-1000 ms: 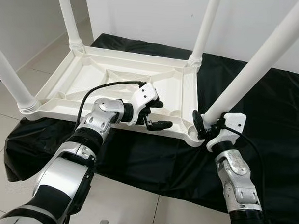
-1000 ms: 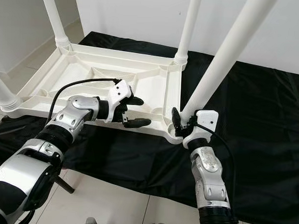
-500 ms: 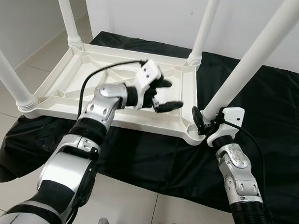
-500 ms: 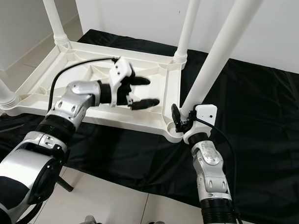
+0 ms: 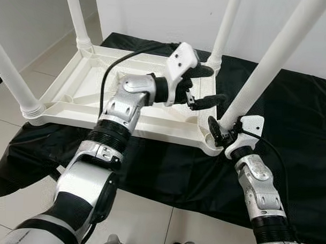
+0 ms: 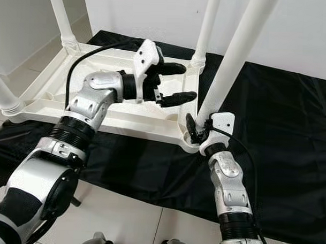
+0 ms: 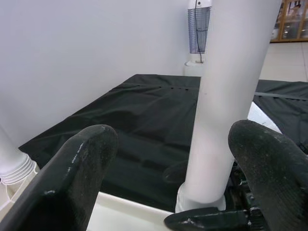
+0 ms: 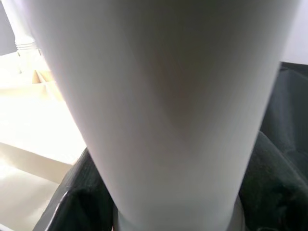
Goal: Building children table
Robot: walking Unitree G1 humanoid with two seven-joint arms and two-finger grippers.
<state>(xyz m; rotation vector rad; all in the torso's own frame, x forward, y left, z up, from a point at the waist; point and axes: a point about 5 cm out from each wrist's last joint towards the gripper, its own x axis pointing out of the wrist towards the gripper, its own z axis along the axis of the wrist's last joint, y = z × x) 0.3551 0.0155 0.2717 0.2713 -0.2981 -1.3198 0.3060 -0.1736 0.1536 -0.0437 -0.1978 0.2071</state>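
**Both grippers on the last leg of the upturned table**

Closest to me, the right gripper (image 5: 218, 135) has its black fingers closed around the base of the near-right leg (image 5: 272, 61), right where it meets the corner socket of the white tabletop (image 5: 89, 84). The table lies upside down on a black sheet (image 5: 302, 121) spread over a raised work table on the tiled floor (image 5: 143, 217), its other three legs standing up from their corners.

A little further in, the left gripper (image 5: 200, 87) hangs over the underside ribs with its fingers spread wide, empty, pointed at that same leg; its wrist camera has the leg (image 7: 226, 96) framed between the two fingers.

To my eye the job is seating this leg. Done well, the left should close higher on the shaft than the right, keep the leg square to the socket, and only then twist or press.

No brand, label or lettering is readable anywhere.
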